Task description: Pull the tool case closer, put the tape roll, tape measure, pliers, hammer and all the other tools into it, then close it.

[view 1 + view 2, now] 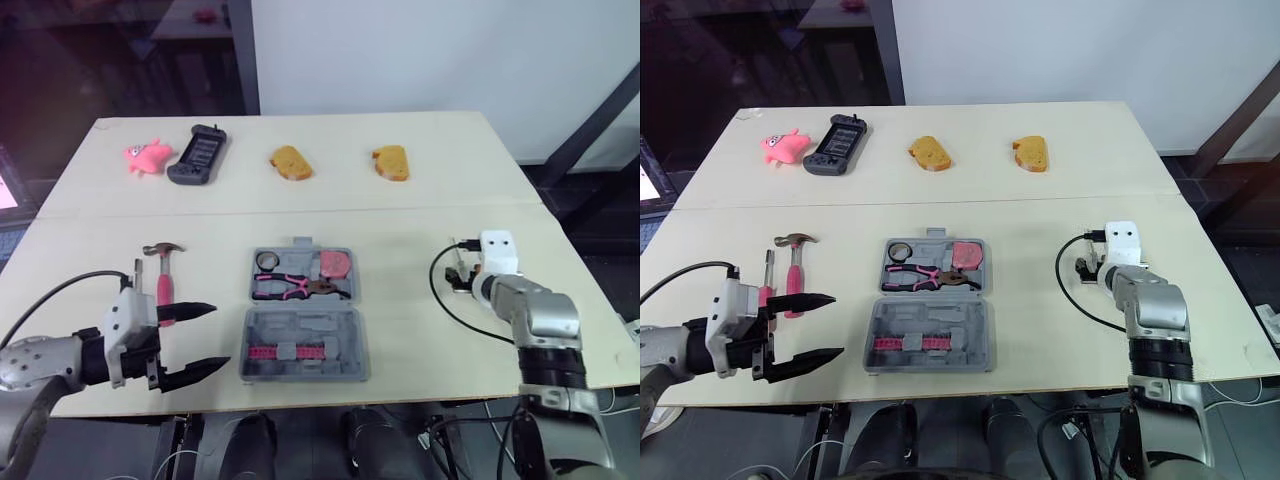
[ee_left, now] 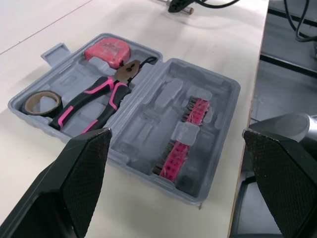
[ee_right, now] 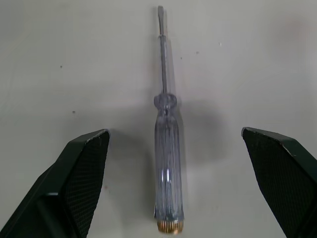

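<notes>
The grey tool case (image 1: 303,345) lies open in the middle of the near table. Its far half holds the tape roll (image 1: 266,261), the pink-handled pliers (image 1: 290,287) and the red tape measure (image 1: 336,264). A pink bit strip (image 1: 285,352) sits in the near half. The hammer (image 1: 160,275) and a small pink-handled screwdriver (image 1: 767,280) lie on the table left of the case. My left gripper (image 1: 220,334) is open, just left of the case and pointing at it. My right gripper (image 3: 174,134) hangs open over a clear-handled screwdriver (image 3: 167,163), right of the case.
Along the far table lie a pink plush toy (image 1: 146,156), a black handheld device (image 1: 197,155) and two bread pieces (image 1: 290,162) (image 1: 391,162). A black cable (image 1: 445,300) loops by my right wrist. The table's front edge runs just below the case.
</notes>
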Controlling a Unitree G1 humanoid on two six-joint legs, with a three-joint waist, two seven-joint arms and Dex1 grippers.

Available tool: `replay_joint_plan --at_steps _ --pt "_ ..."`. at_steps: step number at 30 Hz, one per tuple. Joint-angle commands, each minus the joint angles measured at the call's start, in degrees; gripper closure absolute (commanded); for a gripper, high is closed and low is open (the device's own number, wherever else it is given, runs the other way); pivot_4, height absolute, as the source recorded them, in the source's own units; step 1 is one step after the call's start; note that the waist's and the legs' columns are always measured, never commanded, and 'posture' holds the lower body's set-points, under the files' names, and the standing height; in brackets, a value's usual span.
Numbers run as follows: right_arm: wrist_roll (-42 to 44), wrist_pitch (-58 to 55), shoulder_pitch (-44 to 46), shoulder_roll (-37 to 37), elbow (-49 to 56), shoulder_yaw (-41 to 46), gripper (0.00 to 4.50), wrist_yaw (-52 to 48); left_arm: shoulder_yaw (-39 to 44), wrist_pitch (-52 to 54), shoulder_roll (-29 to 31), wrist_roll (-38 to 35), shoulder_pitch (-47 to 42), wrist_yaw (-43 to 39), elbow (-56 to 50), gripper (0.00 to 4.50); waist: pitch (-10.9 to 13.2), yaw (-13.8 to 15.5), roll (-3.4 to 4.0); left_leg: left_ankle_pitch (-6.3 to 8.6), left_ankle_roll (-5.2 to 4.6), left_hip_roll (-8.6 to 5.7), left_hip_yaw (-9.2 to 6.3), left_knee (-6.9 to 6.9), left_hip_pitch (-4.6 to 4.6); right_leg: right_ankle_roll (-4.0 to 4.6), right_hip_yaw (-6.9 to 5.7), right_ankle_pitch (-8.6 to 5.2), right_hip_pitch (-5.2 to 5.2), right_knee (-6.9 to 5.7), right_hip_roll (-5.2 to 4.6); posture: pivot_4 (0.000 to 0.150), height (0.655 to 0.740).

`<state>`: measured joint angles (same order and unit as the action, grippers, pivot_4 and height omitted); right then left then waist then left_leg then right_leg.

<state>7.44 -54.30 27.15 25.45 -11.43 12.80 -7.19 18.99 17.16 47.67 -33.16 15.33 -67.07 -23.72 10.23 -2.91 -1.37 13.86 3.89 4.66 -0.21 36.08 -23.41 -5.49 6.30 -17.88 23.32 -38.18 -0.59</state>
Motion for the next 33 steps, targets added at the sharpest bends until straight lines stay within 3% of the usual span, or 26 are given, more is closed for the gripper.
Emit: replay_joint_plan --at_steps 1,7,15,18,24,25,30,33 --pt "-0.4 2.0 2.1 1.0 -2.2 0.3 0.0 -0.5 0.3 -0.3 -0.1 -0.4 0.4 0.5 -1.7 0.02 0.0 0.0 0.0 0.0 0.0 0.0 0.0 0.0 0.0 0.0 0.0 0.0 0.0 0.0 0.0 0.15 0.74" --pt "-1.1 3.2 6.7 2.8 -11.9 -1.7 0.0 -2.9 0.1 -0.5 -0.2 0.0 0.7 1.5 -1.7 0.02 0.0 -0.9 -0.01 0.0 0.0 0.0 -0.01 0.04 0.01 -0.01 0.0 0.01 -0.05 0.0 0.0 0.15 0.74" --pt "-0.3 2.0 7.9 3.6 -14.8 -2.5 0.0 -5.8 -0.2 -0.4 -0.3 0.5 0.7 2.2 -1.5 0.02 0.0 -1.1 -0.02 0.0 0.0 0.0 -0.03 0.03 0.01 -0.04 -0.01 0.02 -0.07 0.0 0.0 0.15 0.74" --pt "-0.4 2.2 7.9 3.6 -14.8 -2.3 1.23 -5.9 -0.3 -0.3 -0.2 0.3 0.6 2.3 -1.6 0.0 0.0 -1.0 -0.01 0.0 0.0 0.0 -0.03 0.03 0.01 -0.04 -0.01 0.02 -0.07 0.0 0.0 0.15 0.74" --pt "-0.1 3.2 7.5 3.4 -13.9 -3.1 4.19 -7.4 -0.7 -0.3 -0.1 0.5 0.3 2.4 -1.1 0.0 0.0 -1.0 -0.03 0.0 0.0 -0.02 -0.04 0.05 0.01 -0.05 -0.01 0.03 -0.11 0.0 -0.01 0.15 0.74" --pt "-0.1 3.3 7.4 3.3 -13.6 -3.2 4.42 -7.5 -0.7 -0.3 -0.1 0.6 0.3 2.4 -1.1 0.0 0.0 -1.0 -0.04 0.0 0.0 -0.02 -0.04 0.05 0.01 -0.05 -0.01 0.03 -0.11 0.0 -0.01 0.15 0.74" --pt "0.3 2.7 6.2 3.4 -10.2 -3.4 4.42 -8.4 -0.9 -0.3 -0.1 0.7 0.2 2.3 -1.0 0.0 0.0 -1.0 -0.03 0.0 0.0 -0.02 -0.05 0.03 0.01 -0.05 -0.02 0.03 -0.1 0.0 -0.01 0.15 0.74" --pt "3.1 -6.3 2.4 2.9 4.4 -1.6 4.42 -8.3 -0.9 -0.3 0.0 0.7 0.3 2.4 -0.8 0.0 0.0 -0.9 0.0 0.0 0.0 -0.02 -0.07 -0.01 0.0 -0.07 -0.03 0.03 -0.08 0.0 0.0 0.15 0.74"
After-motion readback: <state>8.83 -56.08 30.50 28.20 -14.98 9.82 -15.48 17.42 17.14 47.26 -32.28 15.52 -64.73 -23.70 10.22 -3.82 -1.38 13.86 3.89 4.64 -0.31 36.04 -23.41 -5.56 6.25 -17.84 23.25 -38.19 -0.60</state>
